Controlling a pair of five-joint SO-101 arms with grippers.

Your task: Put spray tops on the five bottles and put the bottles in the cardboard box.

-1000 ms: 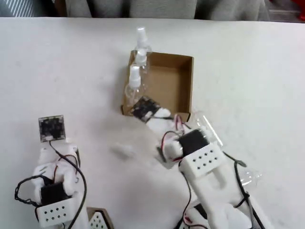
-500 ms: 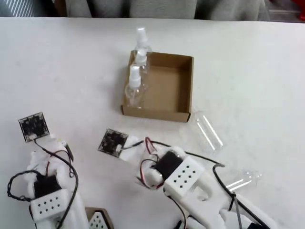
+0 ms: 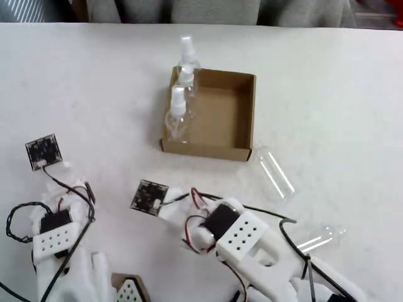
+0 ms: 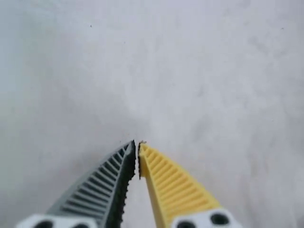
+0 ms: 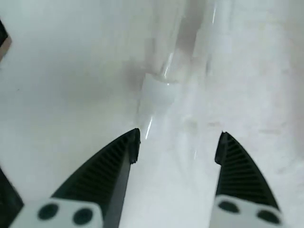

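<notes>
The cardboard box (image 3: 208, 151) sits open near the middle of the white surface (image 3: 94, 88). Three bottles with white spray tops (image 3: 177, 118) stand upright in a row inside it, along the wall on the left arm's side. Two clear bottles without tops lie on the surface outside the box. The first uncapped bottle (image 3: 275, 173) lies just beside the box's near corner on the right arm's side. The second uncapped bottle (image 3: 321, 234) lies farther toward the near edge, close to the right arm (image 3: 242, 233) and well apart from the box.

Both arms are at the near side of the surface, short of the box. The left arm (image 3: 53, 236) is off to the left. The left fingers (image 4: 164, 175), one grey and one yellow, are pressed together at the tips, hold nothing, and hang over bare surface. The right fingers (image 5: 109, 161) are spread wide and hold nothing. A clear glassy object (image 5: 159, 92) lies on the surface beyond their tips, roughly in line with the gap. It looks like part of a bottle, but which one cannot be told.
</notes>
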